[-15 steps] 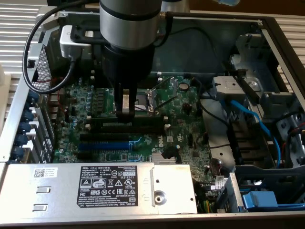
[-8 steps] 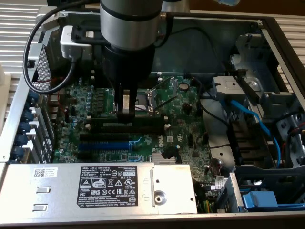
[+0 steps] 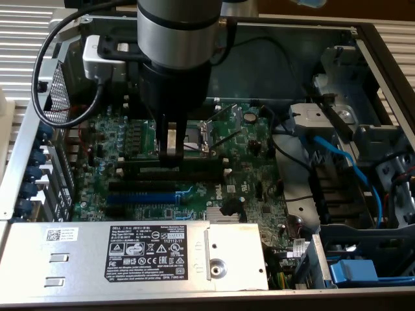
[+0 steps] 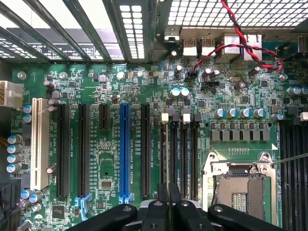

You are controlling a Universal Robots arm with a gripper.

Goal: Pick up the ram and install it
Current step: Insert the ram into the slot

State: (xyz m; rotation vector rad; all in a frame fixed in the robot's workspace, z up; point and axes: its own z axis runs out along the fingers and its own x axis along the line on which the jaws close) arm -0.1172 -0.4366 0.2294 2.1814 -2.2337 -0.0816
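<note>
The hand (image 3: pixel 172 153) is clamped on the middle of the ram (image 3: pixel 198 158), a long dark-green stick lying level at frame centre beside black slots (image 3: pixel 188 173).

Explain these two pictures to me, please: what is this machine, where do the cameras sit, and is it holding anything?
The big grey cylinder is a robot arm reaching down into an open computer case. One picture looks on from outside; the other comes from a camera on the arm's wrist, looking down past its gripper. Below lies the green motherboard with black memory slots, a blue expansion slot and the bare processor socket. The gripper appears to pinch the ram, a thin dark stick, at the memory slots.
</note>
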